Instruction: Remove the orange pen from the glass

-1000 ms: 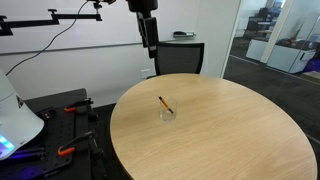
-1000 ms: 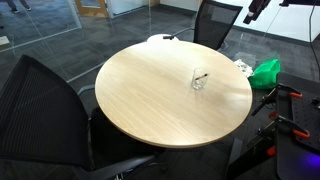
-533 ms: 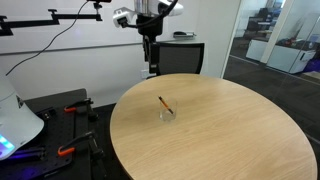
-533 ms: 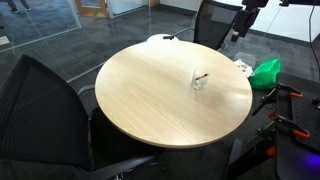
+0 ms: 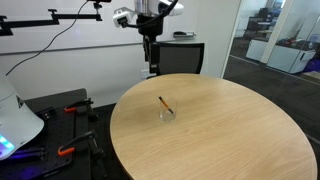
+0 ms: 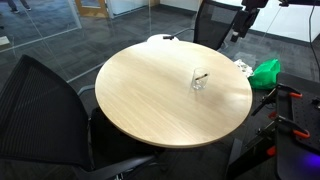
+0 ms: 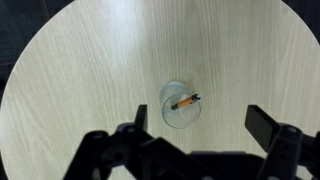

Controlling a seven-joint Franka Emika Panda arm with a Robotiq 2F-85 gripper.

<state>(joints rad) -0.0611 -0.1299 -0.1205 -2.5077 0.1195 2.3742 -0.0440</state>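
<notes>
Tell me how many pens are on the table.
1. The orange pen leans in the glass near the middle of the round table. No other pen shows in any view.

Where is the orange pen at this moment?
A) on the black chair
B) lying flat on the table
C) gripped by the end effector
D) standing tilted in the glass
D: the orange pen leans inside the glass, its top past the rim, while the end effector hangs well apart from it.
</notes>
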